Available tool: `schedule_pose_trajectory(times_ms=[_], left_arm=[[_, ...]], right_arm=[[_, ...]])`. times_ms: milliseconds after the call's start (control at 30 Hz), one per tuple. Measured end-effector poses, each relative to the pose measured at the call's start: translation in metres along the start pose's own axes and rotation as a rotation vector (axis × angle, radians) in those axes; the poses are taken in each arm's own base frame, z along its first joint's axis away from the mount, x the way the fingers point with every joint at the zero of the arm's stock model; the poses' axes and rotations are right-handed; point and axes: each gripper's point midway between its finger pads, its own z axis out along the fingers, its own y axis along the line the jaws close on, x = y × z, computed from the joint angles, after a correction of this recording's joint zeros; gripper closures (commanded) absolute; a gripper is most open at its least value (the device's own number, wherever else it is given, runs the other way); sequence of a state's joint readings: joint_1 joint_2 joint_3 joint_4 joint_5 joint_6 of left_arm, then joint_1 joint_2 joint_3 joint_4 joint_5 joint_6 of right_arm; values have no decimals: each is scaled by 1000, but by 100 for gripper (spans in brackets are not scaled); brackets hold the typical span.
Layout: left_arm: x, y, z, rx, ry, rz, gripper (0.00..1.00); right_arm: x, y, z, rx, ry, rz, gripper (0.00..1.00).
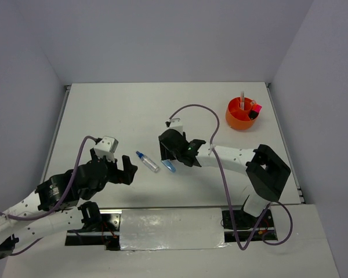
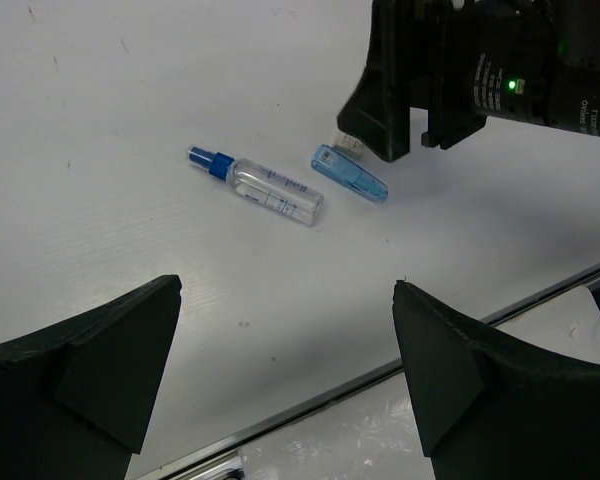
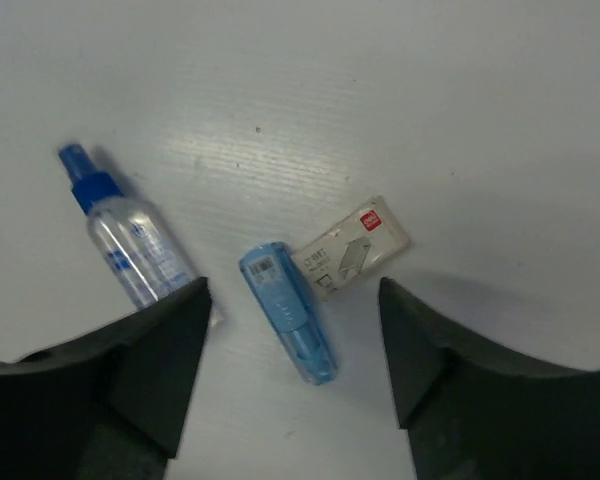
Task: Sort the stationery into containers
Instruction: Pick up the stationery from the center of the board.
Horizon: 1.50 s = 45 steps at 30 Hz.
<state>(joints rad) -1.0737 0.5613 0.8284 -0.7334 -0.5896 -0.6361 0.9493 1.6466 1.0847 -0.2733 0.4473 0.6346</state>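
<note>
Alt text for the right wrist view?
The right gripper hangs open over a blue clip lying on the white table. A small whitish block lies beside the clip's far end; a blue-capped clear tube lies at the picture's left, partly hidden by one finger.

Mid-table, flat: clear tube (image 3: 130, 240), blue clip (image 3: 288, 322), whitish block (image 3: 352, 247); orange tub (image 1: 238, 121) far right.
</note>
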Motion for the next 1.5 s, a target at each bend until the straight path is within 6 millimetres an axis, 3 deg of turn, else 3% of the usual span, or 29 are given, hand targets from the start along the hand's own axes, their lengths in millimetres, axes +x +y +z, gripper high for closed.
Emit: schedule_pose_trajectory(times_ms=[67,167,433,1167,1500], left_arm=[[1,0,1,-2,3,2,1],[2,-1,3,-8,13,10,1],[4,-1,5,-13,22,17,1],[4,-1,5,-12,22,16,1],[4,-2,5,-10,23,16,1]], right_arm=[[12,1,0,-49,30,-83,39],[25,0,-6,-116,69,-190,39],[40,12,-6,-232,132,-362,40],[72,20,27,-249,262,-460,46],[70,16,41,-227,277,-471,47]])
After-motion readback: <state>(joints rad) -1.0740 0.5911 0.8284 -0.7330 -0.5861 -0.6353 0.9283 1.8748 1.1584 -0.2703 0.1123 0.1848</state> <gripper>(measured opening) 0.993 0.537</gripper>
